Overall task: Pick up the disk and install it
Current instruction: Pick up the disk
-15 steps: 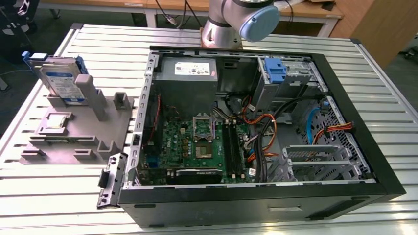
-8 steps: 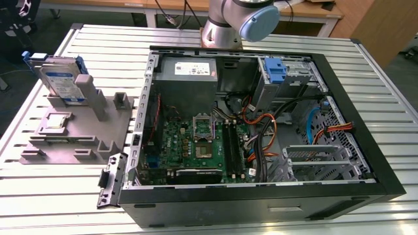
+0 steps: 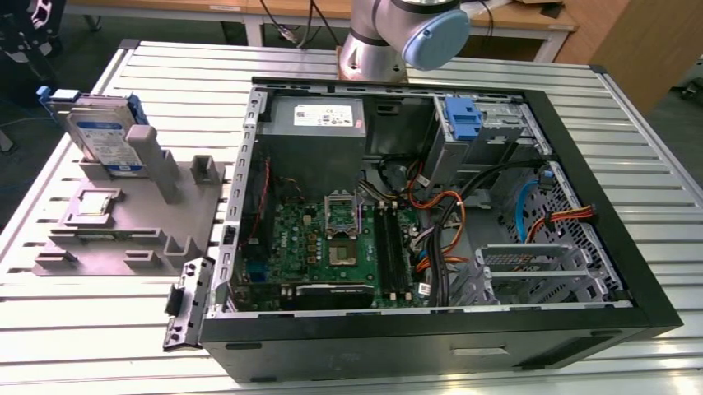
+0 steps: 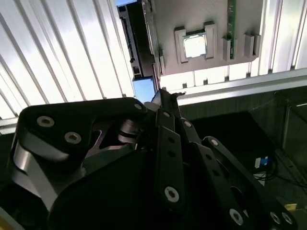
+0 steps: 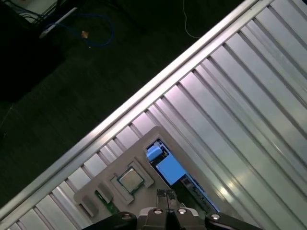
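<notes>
The disk [image 3: 104,136], a grey drive with a white-and-blue label in a blue carrier, stands on edge, leaning in a slot of the grey fixture [image 3: 132,222] at the exterior view's left, outside the computer case. In the first wrist view my gripper [image 5: 165,194] hangs well above the fixture, with the disk [image 5: 168,170] just beyond its tips. The fingertips are closed together with nothing between them. The second wrist view looks past the black finger links of the gripper [image 4: 168,96] to the blue end of the disk [image 4: 143,89].
The open computer case [image 3: 439,206] lies on the slatted metal table [image 3: 88,329], holding a motherboard, a power supply [image 3: 316,115], a silver drive bay with a blue bracket [image 3: 463,119] and loose cables. A processor chip [image 5: 130,178] sits on the fixture. The arm's base [image 3: 374,49] stands behind the case.
</notes>
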You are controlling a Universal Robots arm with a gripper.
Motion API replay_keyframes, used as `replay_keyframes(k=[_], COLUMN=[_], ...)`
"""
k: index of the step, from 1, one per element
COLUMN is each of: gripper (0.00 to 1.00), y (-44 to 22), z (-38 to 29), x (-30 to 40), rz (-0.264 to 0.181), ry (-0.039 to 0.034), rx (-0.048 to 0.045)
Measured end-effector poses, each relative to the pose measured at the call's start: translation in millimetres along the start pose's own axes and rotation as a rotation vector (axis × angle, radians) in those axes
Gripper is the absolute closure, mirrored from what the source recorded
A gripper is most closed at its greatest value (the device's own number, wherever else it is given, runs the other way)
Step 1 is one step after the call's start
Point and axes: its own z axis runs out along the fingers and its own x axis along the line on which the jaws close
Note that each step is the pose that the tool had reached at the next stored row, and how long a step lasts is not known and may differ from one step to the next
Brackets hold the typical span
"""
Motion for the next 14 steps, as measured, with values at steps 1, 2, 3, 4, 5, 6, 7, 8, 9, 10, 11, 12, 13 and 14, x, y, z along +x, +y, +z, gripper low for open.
replay_keyframes(k=[1,2,3,4,5,6,7,8,9,10,11,12,13,14], gripper=[0.90,0.90,0.90,0.90,0.90,0.90,0.90,0.90,0.90,0.90,0.90,0.90,0.90,0.90], y=[0.0,0.0,0.0,0.0,0.0,0.0,0.0,-0.1,-0.1,-0.1,-0.1,-0.1,-0.1,-0.1], z=[0.1,0.1,0.1,0.0,0.1,0.1,0.0,0.1,0.1,0.1,0.1,0.1,0.1,0.1], x=[0.0,0.0,0.0,0.0,0.0,0.1,0.1,0.1,0.1,0.1,0.1,0.1,0.1,0.1], rz=[-0.018,-0.035,-0.050,-0.062,-0.066,-0.067,-0.067,-0.067,-0.067,-0.067,-0.067,-0.067,-0.067,-0.067], ry=[0.0006,0.0013,0.0019,0.0024,0.0025,0.0026,0.0026,0.0025,0.0025,0.0026,0.0025,0.0025,0.0026,0.0025], rx=[-0.0001,-0.0002,-0.0003,-0.0004,-0.0004,-0.0004,-0.0004,-0.0004,-0.0003,-0.0003,-0.0003,-0.0004,-0.0003,-0.0003])
